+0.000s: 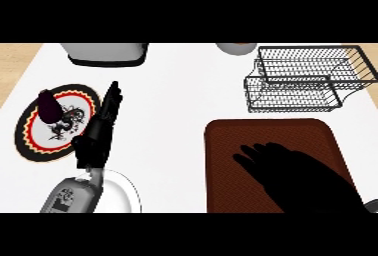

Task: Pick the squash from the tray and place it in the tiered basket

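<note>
surface: white counter (177, 95) | edge: light wood strip (16, 60) at left | light: even

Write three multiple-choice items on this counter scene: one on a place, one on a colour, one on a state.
1. Where does the tiered basket stand?
A. beyond the tray, far right
B. on the patterned plate
C. under the left hand

2. What colour is the tray?
A. green
B. reddish brown
C. blue

3. How is the left hand?
A. curled round the basket
B. open, fingers straight
C. lying on the tray

Key: 1 A, the wire basket sits past the tray's far edge. 2 B, its bare surface shows reddish brown. 3 B, it points up beside the patterned plate, holding nothing, while the right hand covers the tray.
</note>
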You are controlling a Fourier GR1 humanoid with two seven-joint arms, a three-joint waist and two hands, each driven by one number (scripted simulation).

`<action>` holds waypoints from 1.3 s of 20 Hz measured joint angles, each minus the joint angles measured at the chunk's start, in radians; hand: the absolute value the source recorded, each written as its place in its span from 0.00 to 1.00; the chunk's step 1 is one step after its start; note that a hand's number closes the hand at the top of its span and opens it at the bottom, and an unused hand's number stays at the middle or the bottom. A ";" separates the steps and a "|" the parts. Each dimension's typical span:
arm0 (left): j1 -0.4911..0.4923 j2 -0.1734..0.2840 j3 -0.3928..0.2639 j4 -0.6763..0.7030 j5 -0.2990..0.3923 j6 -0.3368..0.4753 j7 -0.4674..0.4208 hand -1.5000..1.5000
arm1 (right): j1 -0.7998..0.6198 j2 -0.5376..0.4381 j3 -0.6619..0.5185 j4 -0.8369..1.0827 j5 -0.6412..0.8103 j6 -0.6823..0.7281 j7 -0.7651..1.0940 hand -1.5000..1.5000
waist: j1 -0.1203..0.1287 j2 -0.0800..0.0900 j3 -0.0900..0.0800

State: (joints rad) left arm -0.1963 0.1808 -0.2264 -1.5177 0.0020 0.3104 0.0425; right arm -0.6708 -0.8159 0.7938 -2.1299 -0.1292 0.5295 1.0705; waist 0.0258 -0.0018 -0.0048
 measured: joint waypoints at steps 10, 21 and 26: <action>0.037 -0.010 -0.003 -0.002 -0.020 0.009 -0.014 0.50 | -0.082 0.049 0.137 0.107 -0.011 -0.002 0.065 0.00 | -0.018 -0.003 0.001; 0.030 -0.017 0.009 -0.019 -0.030 0.009 0.004 0.50 | -0.133 0.038 0.222 0.138 0.032 0.034 0.060 0.00 | -0.027 -0.004 0.003; 0.020 -0.021 0.019 -0.023 -0.033 0.007 0.015 0.50 | -0.144 0.050 0.254 0.150 0.081 0.077 0.018 0.00 | -0.025 -0.003 0.003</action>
State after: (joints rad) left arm -0.1762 0.1595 -0.2069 -1.5412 -0.0313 0.3174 0.0572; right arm -0.8145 -0.7655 1.0481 -1.9797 -0.0478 0.6068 1.0889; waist 0.0009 -0.0043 -0.0016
